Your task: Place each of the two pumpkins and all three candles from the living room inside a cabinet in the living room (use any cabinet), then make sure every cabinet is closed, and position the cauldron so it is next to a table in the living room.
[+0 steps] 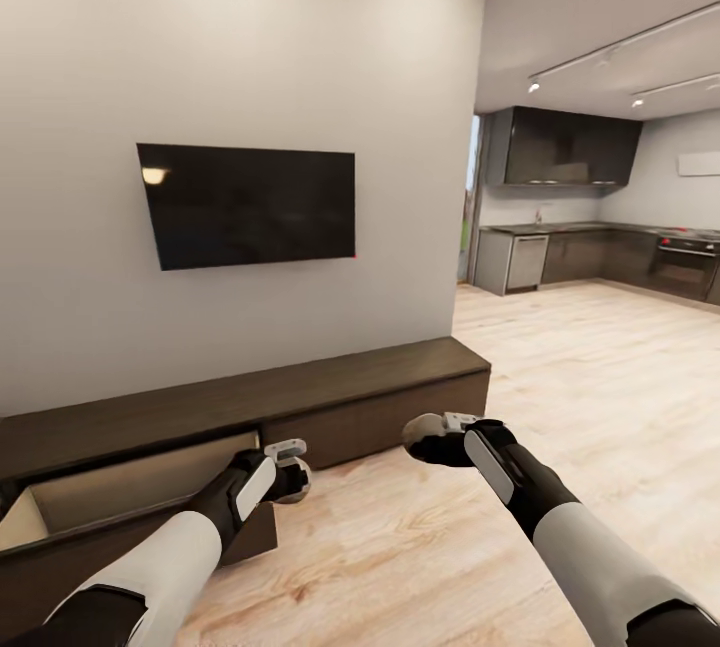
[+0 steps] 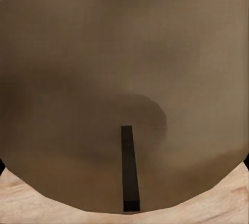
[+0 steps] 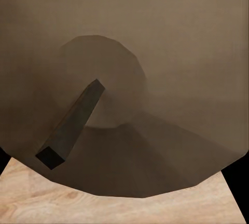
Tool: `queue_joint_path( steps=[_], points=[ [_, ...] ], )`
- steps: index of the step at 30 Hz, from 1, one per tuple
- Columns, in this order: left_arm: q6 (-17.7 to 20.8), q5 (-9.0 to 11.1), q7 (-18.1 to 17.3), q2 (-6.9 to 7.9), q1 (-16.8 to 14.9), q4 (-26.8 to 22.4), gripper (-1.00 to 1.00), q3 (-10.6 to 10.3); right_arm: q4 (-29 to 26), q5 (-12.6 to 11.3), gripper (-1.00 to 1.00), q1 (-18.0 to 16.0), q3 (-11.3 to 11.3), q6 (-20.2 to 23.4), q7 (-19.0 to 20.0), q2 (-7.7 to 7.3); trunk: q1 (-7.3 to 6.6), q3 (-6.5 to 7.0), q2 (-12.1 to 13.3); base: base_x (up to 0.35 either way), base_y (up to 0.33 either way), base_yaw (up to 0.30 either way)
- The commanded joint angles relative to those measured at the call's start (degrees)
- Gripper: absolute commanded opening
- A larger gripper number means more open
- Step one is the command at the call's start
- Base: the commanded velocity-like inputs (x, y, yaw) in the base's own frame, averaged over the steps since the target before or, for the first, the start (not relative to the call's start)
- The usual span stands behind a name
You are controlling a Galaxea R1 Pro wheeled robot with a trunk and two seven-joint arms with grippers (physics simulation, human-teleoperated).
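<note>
The cabinet (image 1: 380, 397) is a long, low dark-brown unit along the wall. Its left drawer (image 1: 130, 497) stands pulled out, and the part of its pale wood interior that I can see is bare. My left gripper (image 1: 292, 475) hovers by the drawer's right front corner, shut on a candle (image 1: 300, 485). Close up in the left wrist view is that candle (image 2: 104, 78), grey-brown with a dark wick (image 2: 129, 167). My right gripper (image 1: 432, 437) is held over the floor in front of the cabinet's right half, shut on another candle (image 1: 420, 432). The right wrist view shows that second candle (image 3: 171, 37) from close by.
A black TV (image 1: 250, 202) hangs on the white wall above the cabinet. Pale wood floor (image 1: 560, 377) stretches right toward a dark kitchen (image 1: 600, 247). The wall ends just past the cabinet's right end.
</note>
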Motion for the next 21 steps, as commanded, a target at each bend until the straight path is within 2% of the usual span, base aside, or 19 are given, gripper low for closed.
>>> queue_joint_path(
  steps=[1,7,12,21],
  points=[
    [0.2,0.6,0.4,0.01,0.0,-0.1,-1.0,-0.4,-0.1,-0.6,-1.0,0.0,0.3,0.1,-0.5,-0.09,0.0,-0.02,0.0,0.0,0.0,0.243],
    [0.2,0.6,0.4,0.03,-0.1,-0.1,-1.0,-0.4,-0.1,-0.6,-1.0,-0.1,0.3,0.1,-0.5,-0.09,0.0,0.05,0.0,0.0,0.001,0.271],
    [0.2,0.6,0.4,0.03,-0.1,-0.1,-1.0,-0.4,-0.1,-0.6,-1.0,-0.1,0.3,0.1,-0.5,-0.09,0.0,-0.11,0.0,0.0,0.21,0.249],
    [0.2,0.6,0.4,0.02,-0.1,-0.1,-1.0,-0.4,-0.1,-0.6,-1.0,-0.1,0.3,0.1,-0.5,-0.09,0.0,-0.16,0.0,0.0,0.287,0.035]
  ],
)
